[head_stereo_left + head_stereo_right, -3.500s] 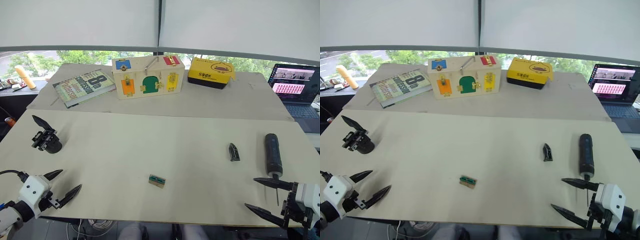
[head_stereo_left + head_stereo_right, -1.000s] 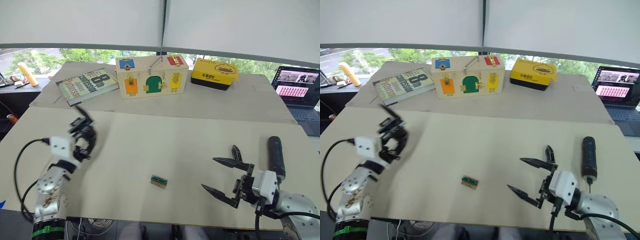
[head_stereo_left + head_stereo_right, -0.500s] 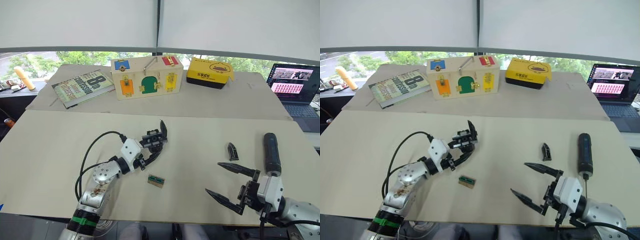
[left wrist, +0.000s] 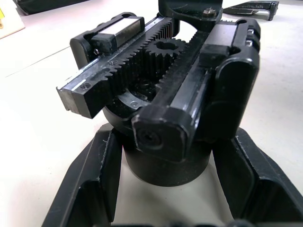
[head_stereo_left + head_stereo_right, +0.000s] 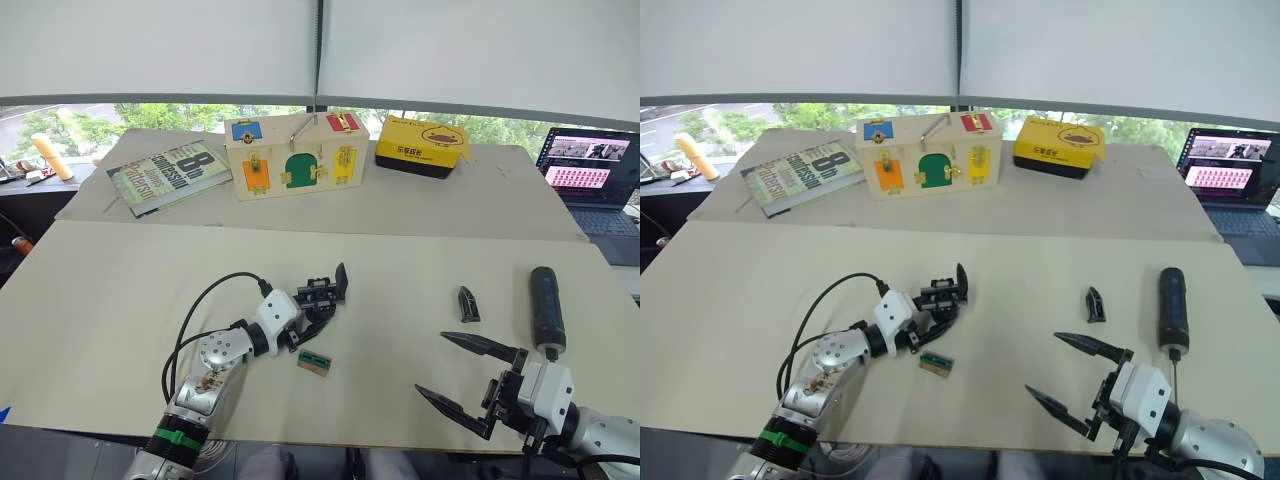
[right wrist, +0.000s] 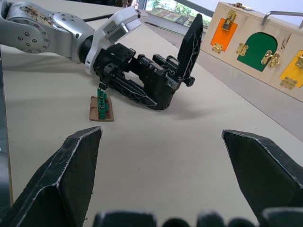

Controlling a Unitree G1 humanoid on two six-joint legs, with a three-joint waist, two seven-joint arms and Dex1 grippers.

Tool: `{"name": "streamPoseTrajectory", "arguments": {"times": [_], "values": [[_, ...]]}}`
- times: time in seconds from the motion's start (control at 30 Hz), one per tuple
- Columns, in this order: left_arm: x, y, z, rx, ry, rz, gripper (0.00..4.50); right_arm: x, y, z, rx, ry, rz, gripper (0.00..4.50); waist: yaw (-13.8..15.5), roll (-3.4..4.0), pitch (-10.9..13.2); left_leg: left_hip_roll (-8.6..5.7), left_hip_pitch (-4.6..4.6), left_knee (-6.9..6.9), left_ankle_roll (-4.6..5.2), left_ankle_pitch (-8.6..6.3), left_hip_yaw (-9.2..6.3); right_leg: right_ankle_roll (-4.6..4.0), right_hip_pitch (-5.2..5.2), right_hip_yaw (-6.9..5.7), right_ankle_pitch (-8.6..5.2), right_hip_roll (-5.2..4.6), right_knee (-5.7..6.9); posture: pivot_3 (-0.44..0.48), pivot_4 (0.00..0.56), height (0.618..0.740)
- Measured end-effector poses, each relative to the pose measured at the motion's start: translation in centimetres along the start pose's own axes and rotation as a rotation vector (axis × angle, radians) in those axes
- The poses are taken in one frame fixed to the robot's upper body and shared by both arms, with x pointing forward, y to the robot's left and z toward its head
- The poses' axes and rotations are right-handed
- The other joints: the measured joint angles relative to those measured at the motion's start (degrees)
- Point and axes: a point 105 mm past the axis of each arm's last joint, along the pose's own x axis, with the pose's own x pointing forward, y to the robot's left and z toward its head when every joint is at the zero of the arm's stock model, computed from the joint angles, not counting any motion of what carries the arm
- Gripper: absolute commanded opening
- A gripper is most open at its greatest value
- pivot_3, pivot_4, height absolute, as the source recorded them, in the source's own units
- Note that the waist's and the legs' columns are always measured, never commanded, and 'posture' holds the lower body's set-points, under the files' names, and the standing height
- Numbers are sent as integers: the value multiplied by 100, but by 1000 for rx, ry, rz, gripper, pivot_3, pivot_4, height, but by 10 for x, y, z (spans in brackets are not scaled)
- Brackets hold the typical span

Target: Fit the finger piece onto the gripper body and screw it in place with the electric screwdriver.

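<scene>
My left gripper (image 5: 316,308) is shut on the gripper body (image 5: 322,295), its fingers (image 4: 90,179) clamped on either side of the round base. The gripper body (image 4: 165,94) is a black block with toothed racks and one pointed finger standing up. It sits low at the middle of the table, tilted toward my right gripper (image 5: 432,364). That gripper is wide open and holds nothing, near the front edge right of centre. The finger piece (image 5: 466,303) lies on the table beyond it. The electric screwdriver (image 5: 545,308) lies further right, its bit pointing toward me.
A small green-and-tan block (image 5: 314,362) lies just in front of the gripper body. At the back stand a wooden lock box (image 5: 300,155), a book (image 5: 165,172) and a yellow box (image 5: 422,145). A laptop (image 5: 590,165) sits far right.
My left gripper took the gripper body from the far left of the table and carried it to the middle. The right gripper moved in from the right corner, then drew back slightly.
</scene>
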Motion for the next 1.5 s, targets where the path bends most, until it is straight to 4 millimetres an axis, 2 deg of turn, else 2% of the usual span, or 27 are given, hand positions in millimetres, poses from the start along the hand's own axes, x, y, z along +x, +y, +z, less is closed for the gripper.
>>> {"name": "streamPoseTrajectory", "arguments": {"times": [0.03,0.07,0.17,0.37,0.6,0.8,0.9,1.03,1.3,1.5], "values": [[0,0,0,-3,0,1,2304,0,0,0,0,0,0,4500,-5,5,-3,0,1,0,0,0,0,0,1,1,0,0,0,0,150,740],[-1,1,-1,-6,0,3,3318,0,0,0,-1,-1,0,4500,-7,7,-4,0,1,0,0,0,0,0,1,2,0,1,0,0,150,740],[-2,2,-2,-26,-3,3,4471,1,-1,1,-7,-3,3,4500,-12,11,-6,2,3,0,0,0,0,0,1,2,0,3,2,0,150,740],[-12,6,-4,-42,5,-35,4471,3,-4,4,-26,-10,11,4500,-23,12,-7,4,6,0,-1,0,0,-1,2,2,-1,7,4,0,150,740],[-36,25,-11,-67,52,-111,4471,3,-4,4,-30,-11,15,4500,-13,13,-8,3,5,0,-2,1,1,-1,2,-3,-2,6,4,0,150,740],[-38,42,-4,-69,51,-261,4471,3,-3,3,-23,-9,14,4500,12,13,-7,-1,-7,21,-2,1,1,-2,2,-15,-2,11,4,0,150,740],[-33,47,5,-53,39,-356,4471,3,-3,3,-23,-10,15,4500,3,13,-7,-6,-11,32,3,-2,2,0,4,-12,-3,10,3,0,150,740],[-15,49,13,-39,-12,-431,4471,4,-4,4,-20,-5,22,4500,-1,12,-6,-16,-13,45,24,-13,3,6,11,-7,-4,7,0,0,150,740],[5,31,-2,15,29,-575,4471,0,-4,6,1,5,25,4500,-11,8,-4,-28,-18,51,50,-28,2,25,12,3,-9,1,-4,0,150,740],[17,29,2,42,6,-596,4471,0,0,9,12,10,17,4500,-8,7,-3,-29,-29,64,59,-34,0,34,11,3,-6,-3,-7,0,150,740]]}}
